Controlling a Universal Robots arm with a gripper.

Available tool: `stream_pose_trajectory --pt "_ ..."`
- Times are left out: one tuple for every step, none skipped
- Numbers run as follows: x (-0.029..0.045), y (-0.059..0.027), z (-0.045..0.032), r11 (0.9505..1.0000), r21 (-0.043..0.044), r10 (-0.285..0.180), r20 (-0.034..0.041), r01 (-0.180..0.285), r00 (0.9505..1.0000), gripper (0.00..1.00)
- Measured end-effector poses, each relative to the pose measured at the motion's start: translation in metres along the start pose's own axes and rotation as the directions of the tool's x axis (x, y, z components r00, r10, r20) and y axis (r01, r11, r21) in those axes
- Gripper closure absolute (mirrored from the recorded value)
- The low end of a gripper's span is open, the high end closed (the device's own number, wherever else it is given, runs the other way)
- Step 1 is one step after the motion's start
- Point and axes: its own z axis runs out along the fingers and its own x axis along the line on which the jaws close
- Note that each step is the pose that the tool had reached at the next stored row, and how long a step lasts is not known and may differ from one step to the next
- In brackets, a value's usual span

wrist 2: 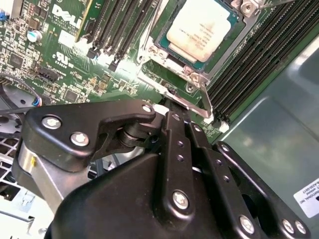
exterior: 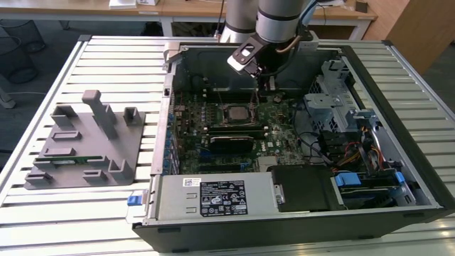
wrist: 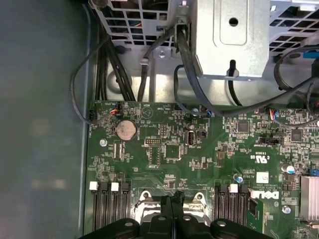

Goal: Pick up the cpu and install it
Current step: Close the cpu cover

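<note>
1. At the exterior view's left, a grey plastic holder [exterior: 82, 141] rests on the slatted tabletop [exterior: 42, 213]. A green memory stick [exterior: 70, 159] lies in one of its slots.
2. Just beside the holder, an open computer case [exterior: 284, 234] lies on its side with the green motherboard [exterior: 281, 133] facing up. A boxy power supply [exterior: 213, 197] fills the near edge.
3. The cpu [exterior: 233, 112] is seated in its socket near the middle of the motherboard, silver top up. In the second wrist view the cpu [wrist 2: 199, 30] is ringed by the socket's metal frame [wrist 2: 192, 74], with black memory slots [wrist 2: 124, 20] on either side.
4. The arm [exterior: 277, 21] hangs into the case from the far side. Its jaws sit low over the board, just to the exterior view's right of the cpu.
5. In both wrist views the jaws are pressed together with nothing between them. Their tips are next to the socket's latch lever [wrist 2: 205, 102], and I cannot tell whether they touch it.
6. Further right stand a metal drive cage [exterior: 334, 90] and a tangle of cables [exterior: 348, 152].
</note>
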Motion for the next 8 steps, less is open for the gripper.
stream_pose_trajectory --pt "-0.0004 -0.0002 0.0001 1.0 0.0 0.0 0.0 0.0 1.0 0.89" --pt "-0.0009 -0.0004 0.0002 1.0 0.0 0.0 0.0 0.0 1.0 0.89" --pt "-0.0015 -0.0007 0.0004 1.0 0.0 0.0 0.0 0.0 1.0 0.89" --pt "-0.002 -0.001 0.0006 1.0 0.0 0.0 0.0 0.0 1.0 0.89" --pt "-0.0025 -0.0015 0.0007 1.0 0.0 0.0 0.0 0.0 1.0 0.89" --pt "-0.003 -0.0019 0.0009 1.0 0.0001 0.0 0.0 0.0 1.0 0.89" --pt "-0.0032 -0.0022 0.0011 1.0 -0.0001 0.0 -0.0002 0.0 1.0 0.89" --pt "-0.0033 -0.0026 0.0012 1.0 0.0 0.0 -0.0001 0.0 1.0 0.89"
